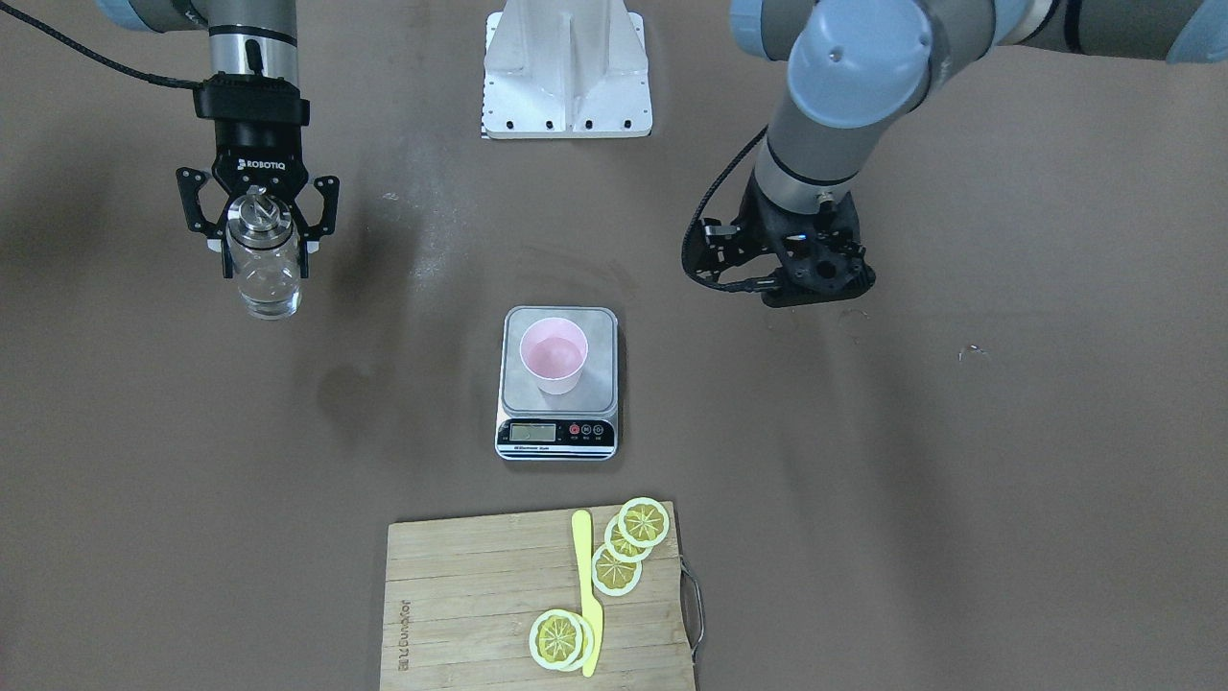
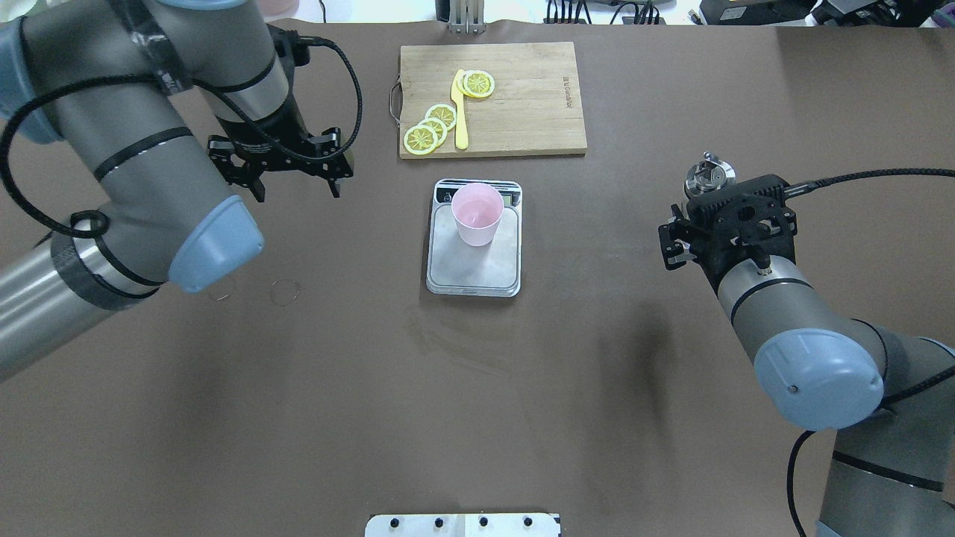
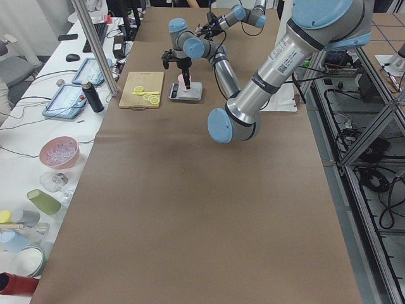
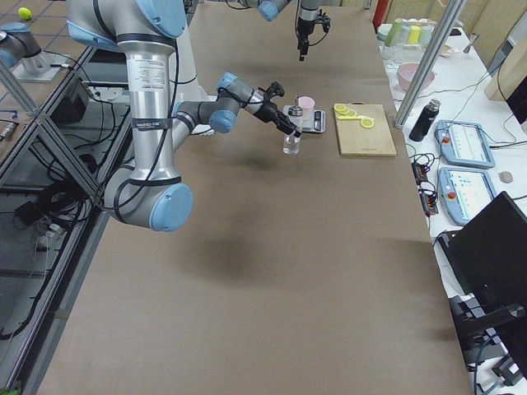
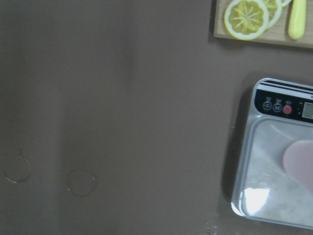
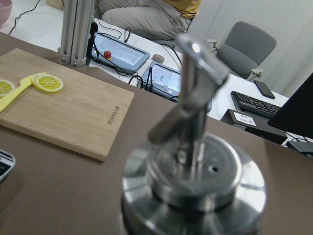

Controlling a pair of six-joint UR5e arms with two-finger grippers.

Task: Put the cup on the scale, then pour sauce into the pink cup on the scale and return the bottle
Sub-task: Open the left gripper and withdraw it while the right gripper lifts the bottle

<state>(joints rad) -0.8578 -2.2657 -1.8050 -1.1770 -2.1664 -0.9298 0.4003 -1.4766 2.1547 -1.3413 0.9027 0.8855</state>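
Firstly, the bottle (image 1: 270, 286) is held upright at the upper left of the front-facing frame, its long axis vertical and its silver cap uppermost. In the right wrist view the spout rises from the cap and leans toward the frame's upper right. The glass base hangs clear of the worktop (image 1: 959, 499).

There is one bottle, one cup (image 1: 554, 355) and one scale (image 1: 519, 387). The cup sits mouth-up on the steel platform at the centre of the frame, closer to the platform's upper edge. The scale's display and buttons face the bottom of the frame. Below it lies one wooden cutting board (image 1: 460, 605) carrying five lemon slices (image 1: 643, 521), three overlapping in a row and two stacked, with one yellow knife (image 1: 587, 595) between the groups.

The right end effector (image 1: 267, 254) is clamped on the bottle, a finger on each side of the glass just under the cap. The left end effector (image 2: 297, 190), left of the scale in the overhead view, has its fingers spread well apart, holding nothing and touching nothing.
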